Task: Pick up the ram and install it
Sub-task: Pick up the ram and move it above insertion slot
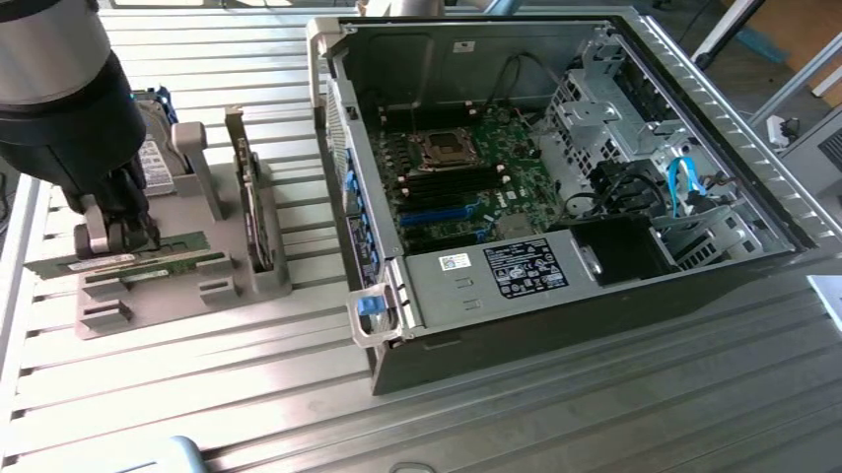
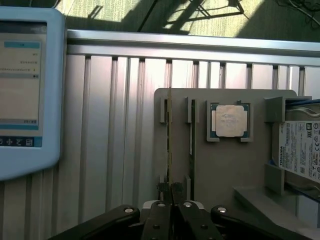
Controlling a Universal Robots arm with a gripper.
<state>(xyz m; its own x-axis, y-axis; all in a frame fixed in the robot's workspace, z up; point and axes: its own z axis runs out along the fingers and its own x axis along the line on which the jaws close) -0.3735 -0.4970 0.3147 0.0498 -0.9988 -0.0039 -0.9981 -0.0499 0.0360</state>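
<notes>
You have two memory pieces: a thin green circuit-board ram stick point(image 2: 169, 140) and its twin point(image 2: 191, 135). You have one each of the rest: square silver processor chip point(image 2: 230, 120), boxy silver hard drive point(image 2: 302, 150), dark expansion card point(image 1: 250, 202), grey plastic holder block point(image 2: 225, 175), open grey metal computer case point(image 1: 460, 350), pale-blue screen pendant point(image 2: 55, 125).

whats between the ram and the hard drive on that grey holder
The square silver processor chip, seated in its own recess of the grey holder, lies between the ram and the hard drive; the wrist view shows it.
</notes>
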